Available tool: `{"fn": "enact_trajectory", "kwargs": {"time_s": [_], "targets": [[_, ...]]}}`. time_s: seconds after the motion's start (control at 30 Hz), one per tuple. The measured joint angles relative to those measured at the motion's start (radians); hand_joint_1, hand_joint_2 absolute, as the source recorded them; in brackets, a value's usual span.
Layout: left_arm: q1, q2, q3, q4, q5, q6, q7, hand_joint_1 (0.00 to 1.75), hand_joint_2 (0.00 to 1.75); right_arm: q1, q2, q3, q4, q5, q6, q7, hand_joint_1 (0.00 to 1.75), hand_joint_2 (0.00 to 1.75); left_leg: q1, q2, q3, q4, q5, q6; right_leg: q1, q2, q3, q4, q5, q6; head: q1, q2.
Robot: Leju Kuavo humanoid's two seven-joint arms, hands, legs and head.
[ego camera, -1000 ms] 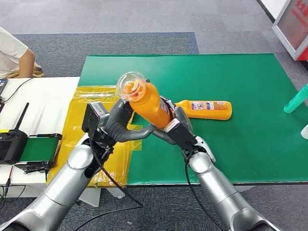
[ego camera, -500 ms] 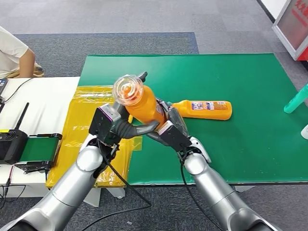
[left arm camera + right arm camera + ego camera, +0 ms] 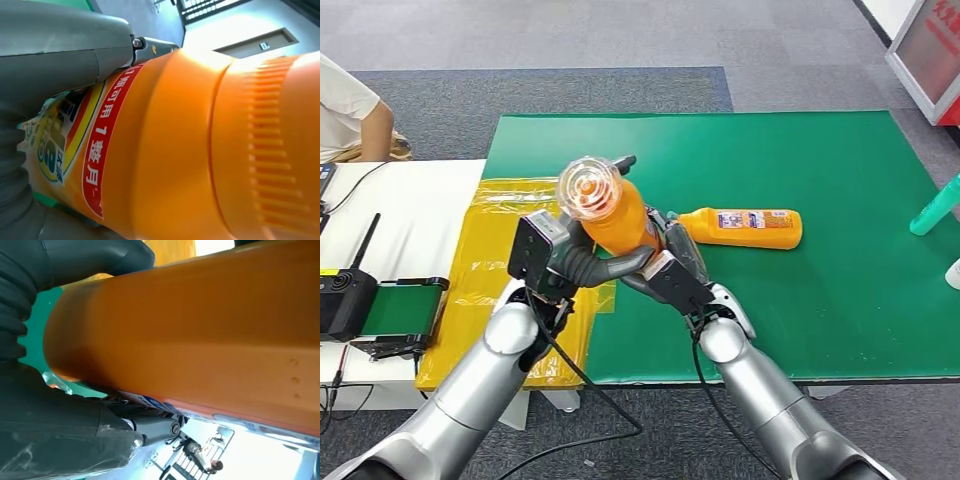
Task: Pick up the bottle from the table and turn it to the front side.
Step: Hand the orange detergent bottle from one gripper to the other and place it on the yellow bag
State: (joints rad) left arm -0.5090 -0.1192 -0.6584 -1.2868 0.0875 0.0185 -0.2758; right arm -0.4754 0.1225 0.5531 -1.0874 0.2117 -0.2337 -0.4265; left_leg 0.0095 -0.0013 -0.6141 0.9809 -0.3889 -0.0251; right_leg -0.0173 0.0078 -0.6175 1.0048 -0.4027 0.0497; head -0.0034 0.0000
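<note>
Held in the air above the near left part of the green mat, the orange bottle is gripped by the left hand and right hand; its smooth, stiff plastic looks slippery, so hold the body.

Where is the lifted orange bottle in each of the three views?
Head view: the lifted bottle is at centre, clear cap toward the camera, between the left hand and right hand.
Left wrist view: its label and ribbed neck span the frame.
Right wrist view: its plain orange side.
Shared landmark: green mat.
</note>
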Motion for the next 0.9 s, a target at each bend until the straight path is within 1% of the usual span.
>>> {"fn": "enact_trajectory", "kwargs": {"time_s": [0.43,0.53,0.67,0.83,0.9], "targets": [[-0.007,-0.006,0.006,0.025,0.07,-0.021,0.0,1.75,1.75,-0.001,0.001,0.01,0.016,-0.016,-0.017,-0.008,1.75,1.75,0.0,0.0,0.0,0.0,0.0,0.0,0.0,0.0,0.0,0.0,0.0,0.0,0.0,0.0],[-0.007,-0.006,0.006,0.027,0.074,-0.015,-0.001,1.75,1.75,-0.002,0.001,0.011,0.024,-0.04,-0.014,-0.008,1.74,1.75,0.0,0.0,0.0,0.0,0.0,0.0,0.0,0.0,0.0,0.0,0.0,0.0,0.0,0.0],[-0.005,-0.005,0.005,0.028,0.059,0.025,-0.001,1.75,1.75,-0.007,0.004,0.002,0.046,-0.107,0.012,0.0,0.0,1.75,0.0,0.0,-0.001,0.0,0.0,0.0,0.0,0.0,-0.001,0.0,0.0,0.0,0.0,0.0],[0.009,-0.001,0.011,0.035,0.042,0.086,-0.037,1.75,1.75,-0.011,0.016,-0.026,0.07,-0.159,0.02,0.029,0.0,1.75,0.0,0.0,-0.001,0.0,0.0,0.0,0.0,0.0,-0.001,0.0,0.0,0.0,0.0,0.0],[0.017,0.005,0.02,0.035,-0.001,0.139,-0.056,1.75,1.75,-0.01,0.017,-0.036,0.071,-0.165,0.014,0.042,0.0,1.75,0.0,0.0,-0.001,0.0,0.0,0.0,0.0,0.0,-0.001,0.0,0.0,0.0,0.0,0.0]]}}
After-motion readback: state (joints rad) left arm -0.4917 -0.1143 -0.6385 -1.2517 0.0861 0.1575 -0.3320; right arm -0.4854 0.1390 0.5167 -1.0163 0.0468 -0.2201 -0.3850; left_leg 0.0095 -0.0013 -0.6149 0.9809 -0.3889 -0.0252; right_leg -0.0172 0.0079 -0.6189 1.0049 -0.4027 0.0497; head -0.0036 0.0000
